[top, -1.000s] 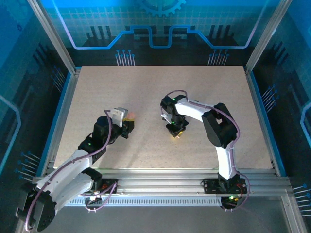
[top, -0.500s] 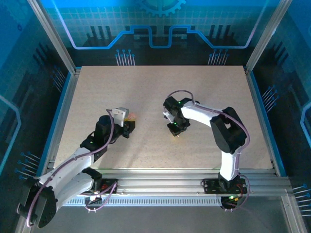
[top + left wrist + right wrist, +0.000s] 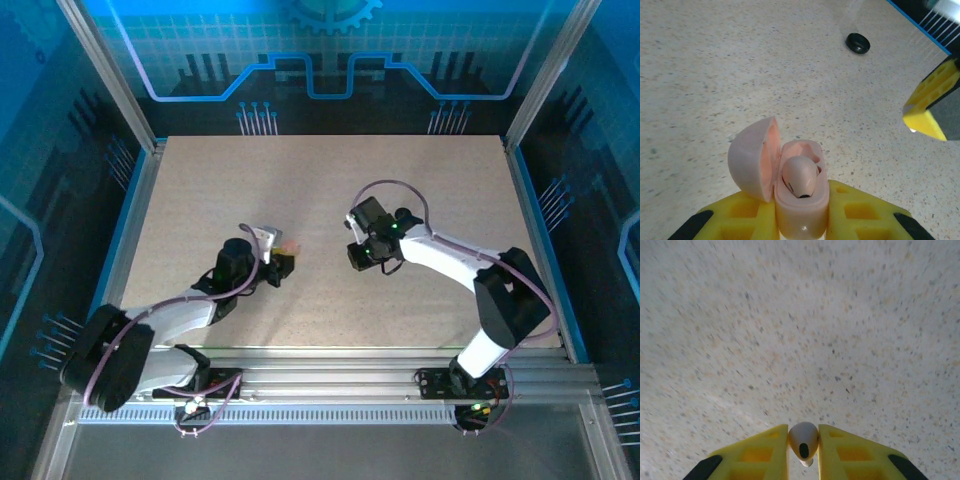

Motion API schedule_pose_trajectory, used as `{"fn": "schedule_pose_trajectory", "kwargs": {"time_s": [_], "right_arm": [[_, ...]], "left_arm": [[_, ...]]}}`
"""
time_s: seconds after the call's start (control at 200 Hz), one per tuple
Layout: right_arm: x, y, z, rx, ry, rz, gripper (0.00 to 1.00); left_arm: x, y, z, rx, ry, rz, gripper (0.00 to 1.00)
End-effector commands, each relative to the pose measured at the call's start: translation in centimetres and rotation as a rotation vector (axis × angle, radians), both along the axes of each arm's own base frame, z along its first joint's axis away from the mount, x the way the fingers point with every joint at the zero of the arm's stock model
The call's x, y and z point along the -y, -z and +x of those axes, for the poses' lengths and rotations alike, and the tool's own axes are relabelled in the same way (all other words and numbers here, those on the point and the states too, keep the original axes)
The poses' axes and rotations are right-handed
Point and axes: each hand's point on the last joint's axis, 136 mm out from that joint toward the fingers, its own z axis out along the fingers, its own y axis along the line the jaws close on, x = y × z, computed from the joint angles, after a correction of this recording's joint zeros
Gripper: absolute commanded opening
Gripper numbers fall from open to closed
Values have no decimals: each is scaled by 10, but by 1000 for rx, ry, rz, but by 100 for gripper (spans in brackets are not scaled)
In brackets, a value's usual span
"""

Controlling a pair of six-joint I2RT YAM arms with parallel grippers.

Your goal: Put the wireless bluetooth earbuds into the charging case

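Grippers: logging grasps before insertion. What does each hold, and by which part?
Left gripper clamps the open pink charging case by its lower body; right gripper pinches a whitish earbud by its sides.

The top camera hangs high behind my bases and looks down on the whole surface (image 3: 330, 190) from afar. My left wrist camera sits low and close behind my left fingers (image 3: 860, 215), facing out across the surface at a slant. My right wrist camera looks down past my right fingers (image 3: 760, 455), very close and blurred. All three share the surface's middle.
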Motion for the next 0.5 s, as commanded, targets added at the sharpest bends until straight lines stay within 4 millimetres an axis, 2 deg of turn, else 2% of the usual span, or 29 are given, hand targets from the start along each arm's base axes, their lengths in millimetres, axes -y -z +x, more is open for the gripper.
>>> {"fn": "schedule_pose_trajectory", "kwargs": {"time_s": [0.0, 0.2, 0.395, 0.495], "right_arm": [[-18, -24, 9, 81, 28, 138, 20], [-31, -50, 11, 147, 62, 303, 21], [-29, -71, 12, 184, 110, 363, 21], [-36, -82, 12, 194, 110, 428, 21]], "left_arm": [[28, -22, 3, 99, 92, -92, 22], [61, -20, 5, 163, 161, -140, 22], [74, -22, 4, 218, 191, -179, 22], [78, -25, -1, 254, 210, -201, 22]]}}
